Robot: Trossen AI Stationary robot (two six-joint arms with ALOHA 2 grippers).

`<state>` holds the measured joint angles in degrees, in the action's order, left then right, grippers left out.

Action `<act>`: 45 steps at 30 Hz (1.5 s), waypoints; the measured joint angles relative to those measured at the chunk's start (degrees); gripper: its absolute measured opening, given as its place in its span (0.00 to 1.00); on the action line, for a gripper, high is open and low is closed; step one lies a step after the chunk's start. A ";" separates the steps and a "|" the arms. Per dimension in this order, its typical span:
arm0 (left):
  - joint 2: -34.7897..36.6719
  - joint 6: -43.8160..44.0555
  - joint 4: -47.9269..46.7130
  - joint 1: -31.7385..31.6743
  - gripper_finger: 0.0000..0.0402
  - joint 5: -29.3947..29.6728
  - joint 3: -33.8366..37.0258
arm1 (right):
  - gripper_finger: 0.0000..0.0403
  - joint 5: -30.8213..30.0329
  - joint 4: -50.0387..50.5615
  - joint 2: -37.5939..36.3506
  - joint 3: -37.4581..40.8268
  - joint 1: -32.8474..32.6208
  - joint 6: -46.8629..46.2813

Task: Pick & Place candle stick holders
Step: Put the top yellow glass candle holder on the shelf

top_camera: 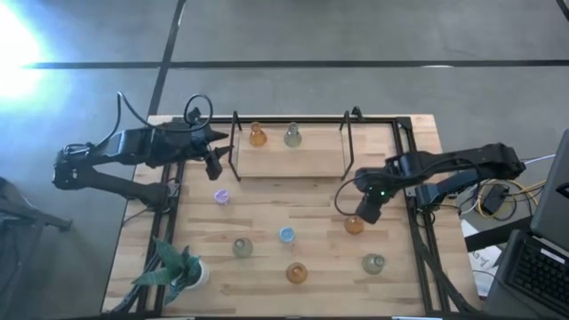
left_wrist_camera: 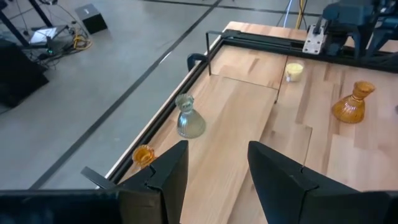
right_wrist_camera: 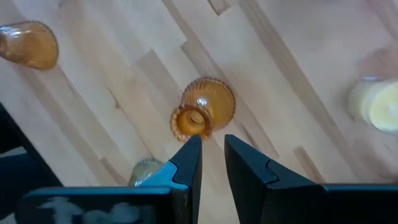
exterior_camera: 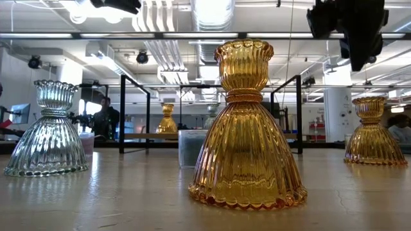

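Observation:
Several glass candle stick holders stand upright on their bases on the wooden table. An amber holder [top_camera: 257,135] and a grey-green holder [top_camera: 292,135] are on the raised board [top_camera: 293,160] at the far middle. Purple [top_camera: 221,197], blue [top_camera: 286,235], grey-green [top_camera: 243,247], amber [top_camera: 296,273] and grey-green [top_camera: 373,263] holders stand on the open table. My right gripper [right_wrist_camera: 212,149] hangs pointing down just above another amber holder [right_wrist_camera: 202,112], its fingers a narrow gap apart with nothing between them. My left gripper [left_wrist_camera: 214,162] is open and empty, in the air near the board's left end.
A green plant in a white pot [top_camera: 173,267] stands at the near left corner. Black metal frames [top_camera: 233,142] [top_camera: 347,142] rise at both ends of the board, and dark rails [top_camera: 418,240] line the table's sides. A yellow holder [right_wrist_camera: 379,106] stands close to the right gripper.

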<state>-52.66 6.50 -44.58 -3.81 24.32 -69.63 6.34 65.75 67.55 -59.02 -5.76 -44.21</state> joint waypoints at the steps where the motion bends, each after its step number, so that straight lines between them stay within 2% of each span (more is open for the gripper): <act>1: -0.03 0.00 0.02 0.00 0.43 0.01 0.00 | 0.16 0.06 -1.25 0.00 0.99 0.00 -0.20; 11: 0.15 -0.04 1.08 0.00 0.43 0.02 -0.09 | 0.15 3.37 -9.77 0.02 8.59 -0.86 -3.65; 19: 0.15 -0.78 1.37 -0.01 0.43 1.57 -0.09 | 0.15 4.71 -12.65 0.02 10.92 -2.93 -6.05; 37: 0.15 -0.75 1.34 -0.04 0.43 2.60 -0.09 | 0.14 4.23 -17.70 -0.08 15.91 -2.86 -6.36; 41: 0.15 -0.72 1.34 -0.04 0.43 2.60 -0.09 | 0.11 3.84 -17.85 -0.09 16.33 -2.86 -6.16; 45: 0.15 -0.72 1.34 -0.04 0.43 2.58 -0.09 | 0.04 2.66 -18.22 0.03 16.58 -2.86 -5.80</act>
<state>-52.51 5.78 -43.24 -3.86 26.90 -69.71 9.00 47.53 67.58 -42.44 -8.62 -50.00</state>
